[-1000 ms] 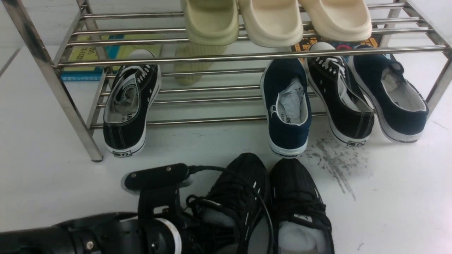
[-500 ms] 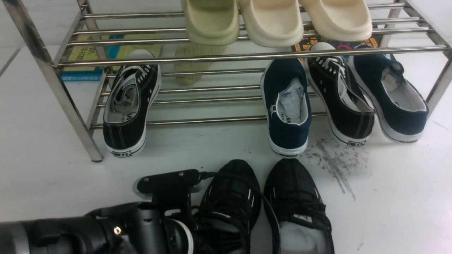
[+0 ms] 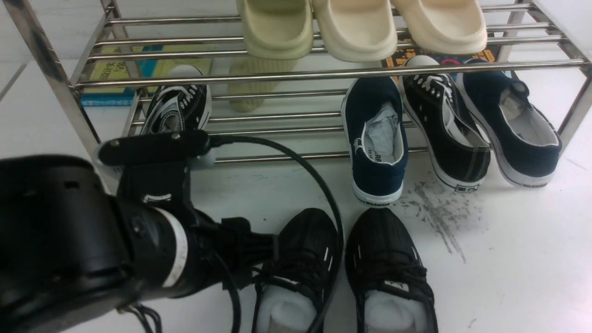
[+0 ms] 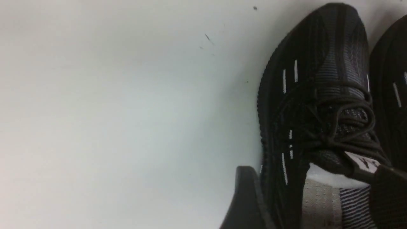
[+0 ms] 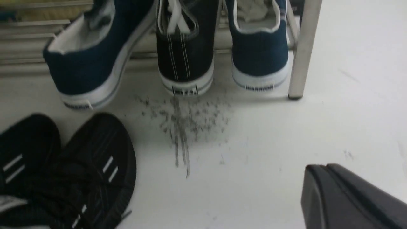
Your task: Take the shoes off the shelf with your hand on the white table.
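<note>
On the large white table [image 3: 508,259], before the shiny chrome tube shelf [image 3: 323,71], we find both all-black knit sneakers [image 3: 388,259] set down side by side, our left gripper [image 4: 313,181] spread loose astride one, right gripper [image 5: 321,187] clenched empty: only withdrawal seems left.

Robotics test bench: chrome shoe rack [image 3: 323,73] (slippers [image 3: 354,32], canvas shoes [image 3: 377,178]) on a white table [image 3: 508,259].

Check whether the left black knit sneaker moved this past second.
Yes. The left black knit sneaker slid leftward, away from the nearer navy canvas shoe.
</note>
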